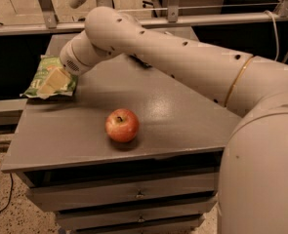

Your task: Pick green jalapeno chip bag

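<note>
Lay far left on grey table (pixel 85 126): green jalapeno chip bag (pixel 45 64), flat, crinkly; judged light, soft, slippery. Gripper (pixel 52 82) over its middle, grip state impossible to tell. Best pinched at an edge. Red apple (pixel 122 125) mid-table, well apart.

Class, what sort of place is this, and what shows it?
Probably a lab or test area: a grey drawer cabinet, a metal rail behind, and a robot gripper at the green jalapeno chip bag.

a grey flat-topped cabinet (pixel 182 121) is carrying a round red apple (pixel 122 125) and a crinkly green chip bag (pixel 46 64) under the gripper (pixel 53 81).
</note>
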Robot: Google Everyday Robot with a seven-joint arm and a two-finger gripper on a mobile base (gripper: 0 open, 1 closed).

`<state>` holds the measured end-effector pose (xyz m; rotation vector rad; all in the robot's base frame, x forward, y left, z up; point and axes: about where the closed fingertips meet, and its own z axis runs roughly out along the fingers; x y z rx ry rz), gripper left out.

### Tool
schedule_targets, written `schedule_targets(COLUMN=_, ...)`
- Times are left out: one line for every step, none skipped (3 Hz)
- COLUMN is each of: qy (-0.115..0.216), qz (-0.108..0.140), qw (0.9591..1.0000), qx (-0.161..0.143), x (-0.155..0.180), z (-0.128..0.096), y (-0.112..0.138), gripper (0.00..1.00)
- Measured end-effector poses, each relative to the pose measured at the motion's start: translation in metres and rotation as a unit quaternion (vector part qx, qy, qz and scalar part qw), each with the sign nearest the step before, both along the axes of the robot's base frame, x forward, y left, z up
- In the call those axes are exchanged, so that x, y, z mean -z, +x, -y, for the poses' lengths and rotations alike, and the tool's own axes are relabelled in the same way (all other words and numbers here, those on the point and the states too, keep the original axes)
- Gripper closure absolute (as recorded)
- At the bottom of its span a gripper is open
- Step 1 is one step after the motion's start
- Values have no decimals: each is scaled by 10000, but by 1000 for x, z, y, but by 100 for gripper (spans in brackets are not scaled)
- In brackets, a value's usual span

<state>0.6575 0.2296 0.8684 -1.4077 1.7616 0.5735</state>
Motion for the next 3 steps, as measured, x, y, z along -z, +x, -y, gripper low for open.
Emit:
schedule_targets(qy=-49, qz=-72, qw=9999, qx=110, x=19, z=-5, y=1, gripper=0)
schedule_targets(qy=47, qz=-180, qw=9998, qx=118, x=30, z=-16, y=0, gripper=19)
schedule_targets(qy=93, qz=-185, qw=9997, qx=146, x=31, z=-17, y=0, gripper=41)
